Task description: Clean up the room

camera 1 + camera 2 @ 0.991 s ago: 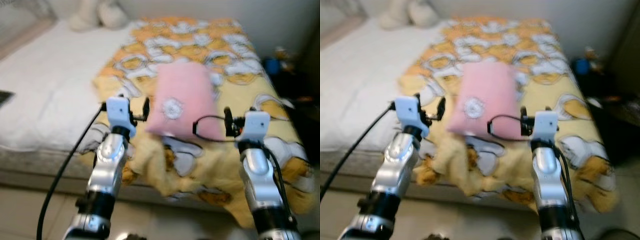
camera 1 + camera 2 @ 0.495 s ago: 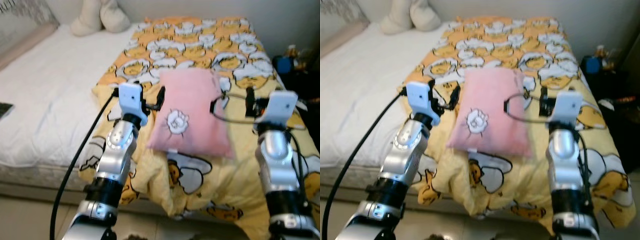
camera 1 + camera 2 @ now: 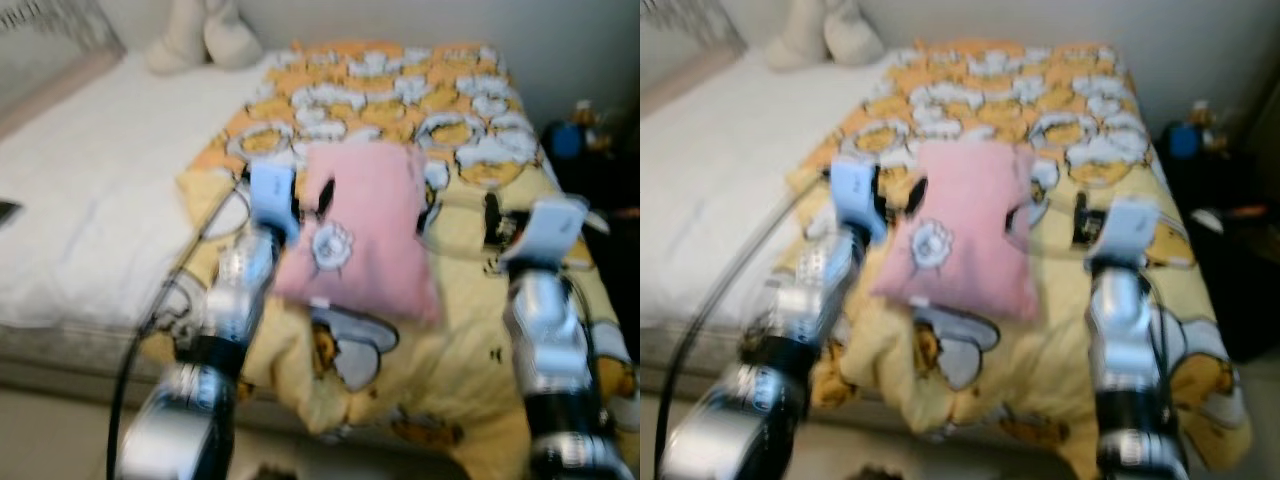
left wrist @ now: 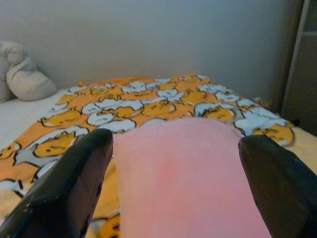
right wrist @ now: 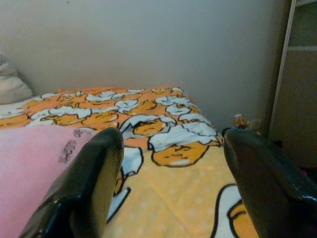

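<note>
Approaching the pillow (image 3: 365, 230) on the quilt (image 3: 470, 130).
Left gripper (image 4: 173, 188) straddles it, fingers wide, empty; right gripper (image 5: 173, 183) at its 3 o'clock, likewise. Pillow likely soft, light: pinch an edge.

Bed (image 3: 90, 200) bears yellow blanket (image 3: 470, 170) (cartoon-printed), pink pillow (image 3: 365, 230) on it.

Two silver, jointed arms carry white wrist blocks; each tool (image 4: 173, 193) (image 5: 171, 183) has two glossy black fingers; black cables trail alongside.
</note>
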{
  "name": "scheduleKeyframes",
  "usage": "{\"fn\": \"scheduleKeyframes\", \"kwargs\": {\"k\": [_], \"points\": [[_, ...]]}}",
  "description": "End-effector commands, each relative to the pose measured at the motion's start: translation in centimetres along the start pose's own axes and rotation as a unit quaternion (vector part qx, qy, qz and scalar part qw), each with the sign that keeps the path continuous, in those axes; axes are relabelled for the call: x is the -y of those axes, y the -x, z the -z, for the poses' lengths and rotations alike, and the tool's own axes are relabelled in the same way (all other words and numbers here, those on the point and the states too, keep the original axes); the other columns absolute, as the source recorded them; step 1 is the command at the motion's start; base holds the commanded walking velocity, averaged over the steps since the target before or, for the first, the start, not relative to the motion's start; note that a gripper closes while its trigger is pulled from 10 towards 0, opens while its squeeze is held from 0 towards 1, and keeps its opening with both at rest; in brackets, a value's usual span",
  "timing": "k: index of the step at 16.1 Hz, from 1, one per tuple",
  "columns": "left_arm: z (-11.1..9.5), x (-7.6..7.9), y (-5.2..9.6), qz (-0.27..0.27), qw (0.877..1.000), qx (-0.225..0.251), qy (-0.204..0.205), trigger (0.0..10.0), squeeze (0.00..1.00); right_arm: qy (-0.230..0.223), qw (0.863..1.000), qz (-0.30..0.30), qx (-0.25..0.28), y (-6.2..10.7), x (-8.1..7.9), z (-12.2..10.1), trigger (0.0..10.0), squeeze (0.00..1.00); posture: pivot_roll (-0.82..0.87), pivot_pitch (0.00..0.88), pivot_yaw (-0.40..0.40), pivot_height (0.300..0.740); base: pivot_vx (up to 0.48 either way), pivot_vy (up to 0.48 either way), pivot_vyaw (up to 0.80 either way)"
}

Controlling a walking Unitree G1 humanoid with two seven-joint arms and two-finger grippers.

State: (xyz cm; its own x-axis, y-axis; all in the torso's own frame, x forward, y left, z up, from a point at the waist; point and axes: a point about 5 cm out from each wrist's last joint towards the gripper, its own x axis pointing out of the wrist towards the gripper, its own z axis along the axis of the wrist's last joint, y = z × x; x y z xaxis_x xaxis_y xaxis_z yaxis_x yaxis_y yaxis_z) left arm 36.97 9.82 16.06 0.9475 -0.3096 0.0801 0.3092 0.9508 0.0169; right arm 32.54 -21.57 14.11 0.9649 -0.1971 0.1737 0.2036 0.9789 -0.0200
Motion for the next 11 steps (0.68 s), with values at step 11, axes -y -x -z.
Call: {"fn": "scheduleKeyframes", "kwargs": {"k": [11], "points": [[1.3,-7.1,-0.8,-0.059,0.957,-0.156,0.239,10.0,0.0,-0.305,0.923,-0.1,-0.213,-4.0,-2.6,0.2,10.0,0.0,-0.27,0.13,0.102,0.719,0.0,0.0,0.0]]}}
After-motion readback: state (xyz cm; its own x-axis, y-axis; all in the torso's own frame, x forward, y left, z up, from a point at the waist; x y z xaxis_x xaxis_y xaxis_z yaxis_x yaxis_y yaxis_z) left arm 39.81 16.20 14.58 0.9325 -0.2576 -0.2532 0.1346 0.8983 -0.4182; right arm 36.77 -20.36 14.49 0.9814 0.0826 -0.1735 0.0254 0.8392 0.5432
